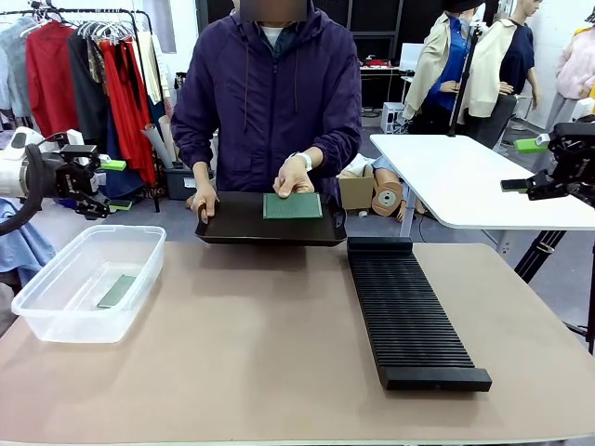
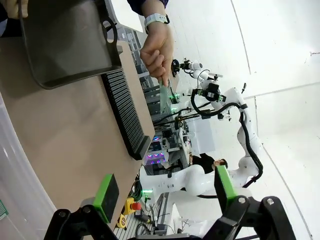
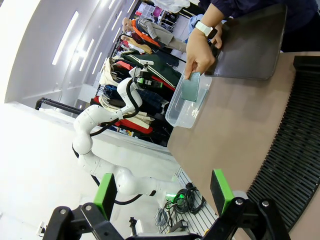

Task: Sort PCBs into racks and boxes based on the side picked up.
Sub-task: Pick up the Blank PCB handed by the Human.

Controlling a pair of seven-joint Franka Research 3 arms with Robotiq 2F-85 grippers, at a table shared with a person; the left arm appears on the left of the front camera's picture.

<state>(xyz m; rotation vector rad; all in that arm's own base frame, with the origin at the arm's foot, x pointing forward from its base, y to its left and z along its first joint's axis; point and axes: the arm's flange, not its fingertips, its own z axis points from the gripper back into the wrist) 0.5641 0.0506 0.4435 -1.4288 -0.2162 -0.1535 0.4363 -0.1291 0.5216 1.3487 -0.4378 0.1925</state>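
Note:
Across the table a person's hand holds one green PCB (image 1: 292, 206) by its top edge over a shallow black tray (image 1: 237, 228); the same PCB (image 3: 191, 88) appears lifted and tilted in the right wrist view. Another PCB (image 1: 118, 291) lies flat in the clear box (image 1: 56, 311) at the left. The long black slotted rack (image 1: 409, 311) runs down the right half of the table. My left gripper (image 1: 116, 185) hangs open above the table's left edge, behind the box, holding nothing. Just as empty, my right gripper (image 1: 521, 165) is open, high off the right side.
The person's other hand (image 1: 204, 200) grips the tray's left end. The brown table (image 1: 260, 344) is bare between box and rack. A white table (image 1: 465, 181) stands behind at the right, and a clothes rail (image 1: 84, 65) at the back left.

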